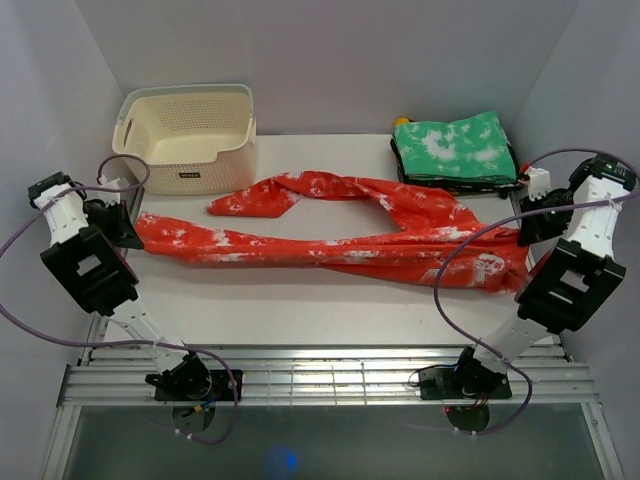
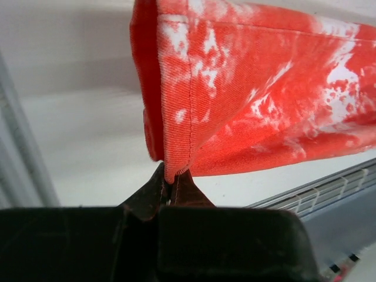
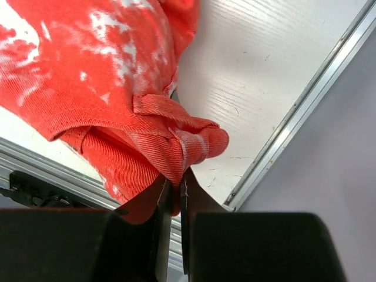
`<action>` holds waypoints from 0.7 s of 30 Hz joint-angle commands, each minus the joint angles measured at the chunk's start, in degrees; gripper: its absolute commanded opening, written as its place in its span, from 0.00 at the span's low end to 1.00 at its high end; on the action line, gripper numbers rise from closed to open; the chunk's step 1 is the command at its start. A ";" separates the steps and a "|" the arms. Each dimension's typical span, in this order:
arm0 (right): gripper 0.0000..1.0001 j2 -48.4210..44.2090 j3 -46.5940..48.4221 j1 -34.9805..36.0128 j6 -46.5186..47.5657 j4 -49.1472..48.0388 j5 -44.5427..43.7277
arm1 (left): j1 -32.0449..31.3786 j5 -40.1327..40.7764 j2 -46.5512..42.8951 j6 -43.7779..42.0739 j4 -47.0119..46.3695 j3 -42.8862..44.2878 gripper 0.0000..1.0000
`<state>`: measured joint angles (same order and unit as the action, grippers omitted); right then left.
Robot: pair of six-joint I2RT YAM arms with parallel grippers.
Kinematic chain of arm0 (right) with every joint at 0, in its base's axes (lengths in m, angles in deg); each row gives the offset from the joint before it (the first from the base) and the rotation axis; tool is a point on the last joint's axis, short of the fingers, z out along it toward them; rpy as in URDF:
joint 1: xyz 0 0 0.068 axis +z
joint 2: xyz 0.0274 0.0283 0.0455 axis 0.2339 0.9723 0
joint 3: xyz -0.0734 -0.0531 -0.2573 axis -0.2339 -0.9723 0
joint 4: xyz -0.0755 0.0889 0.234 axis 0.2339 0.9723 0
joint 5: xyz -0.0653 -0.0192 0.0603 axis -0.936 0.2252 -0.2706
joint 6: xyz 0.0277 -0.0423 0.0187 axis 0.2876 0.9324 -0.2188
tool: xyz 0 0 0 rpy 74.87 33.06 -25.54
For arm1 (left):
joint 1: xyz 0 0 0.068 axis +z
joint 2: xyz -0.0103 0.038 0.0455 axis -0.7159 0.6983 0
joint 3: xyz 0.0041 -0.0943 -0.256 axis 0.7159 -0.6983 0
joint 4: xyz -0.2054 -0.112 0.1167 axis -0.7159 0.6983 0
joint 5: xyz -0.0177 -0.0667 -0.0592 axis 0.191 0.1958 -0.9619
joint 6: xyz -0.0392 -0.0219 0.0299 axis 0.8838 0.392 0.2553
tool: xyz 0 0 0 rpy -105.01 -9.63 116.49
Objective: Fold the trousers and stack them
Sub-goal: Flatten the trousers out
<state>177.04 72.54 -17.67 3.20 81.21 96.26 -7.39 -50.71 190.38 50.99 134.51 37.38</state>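
Spanning the table point(image 1: 300, 305) from left edge to right edge, the trousers point(image 1: 330, 245) lie drawn out in one long band. One leg runs to the left. The other leg doubles back and ends at mid-rear, near the basket point(image 1: 190, 135).

Left gripper point(image 2: 172, 187): jaws fully closed on the corner of the leg hem. The wrist view shows the stitched cuff pinched between the two tips, with the cloth hanging clear of the table there.

Right gripper point(image 3: 175, 183): jaws closed on a bunched fold at the wider end of the trousers, close to the table's right edge. A short sewn strap sits just above the pinch.

The band between the two grips appears fairly straight, with creases along its length.

The basket stands at the rear left corner. Green cloth point(image 1: 455, 148), folded, sits at rear right, just behind the trousers' right end; whether the two touch cannot be told.
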 commanded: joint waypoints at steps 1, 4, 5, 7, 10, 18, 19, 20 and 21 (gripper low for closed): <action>0.08 -8.87 -1.82 -0.79 9.00 -0.89 -1.11 | 1.49 13.11 -9.26 -4.49 3.01 0.57 0.00; 0.08 -14.76 -13.68 -0.79 15.06 -5.10 -5.32 | 2.19 17.26 -11.55 -8.27 2.75 -5.57 0.00; 0.08 -15.91 -17.02 -0.70 16.73 -5.72 -6.64 | 2.63 17.89 -11.64 -9.41 2.40 -7.07 0.00; 0.08 -18.63 -25.98 -0.70 21.31 -6.08 -9.37 | 4.29 18.94 -10.59 -10.47 1.61 -10.14 0.00; 0.08 -23.03 -35.40 -0.70 25.53 -7.39 -12.62 | 6.67 21.40 -8.22 -12.15 0.82 -11.47 0.00; 0.90 -20.94 -31.05 -1.76 27.04 -4.34 -12.29 | 7.64 14.85 -8.03 -17.59 3.01 -8.67 0.82; 0.90 -19.10 -24.67 -1.85 24.08 -2.93 -10.80 | 7.38 13.08 -10.04 -19.25 3.01 -8.23 0.83; 0.90 -14.82 -21.22 -1.85 22.39 0.30 -7.39 | 6.25 11.49 -11.02 -19.79 2.84 -7.36 0.83; 0.90 -12.43 -18.14 -1.85 20.20 1.20 -5.88 | 5.45 9.56 -11.99 -20.32 2.92 -6.74 0.84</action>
<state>158.40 43.67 -19.09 27.55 79.70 85.03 0.04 -33.57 185.42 35.34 135.76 26.76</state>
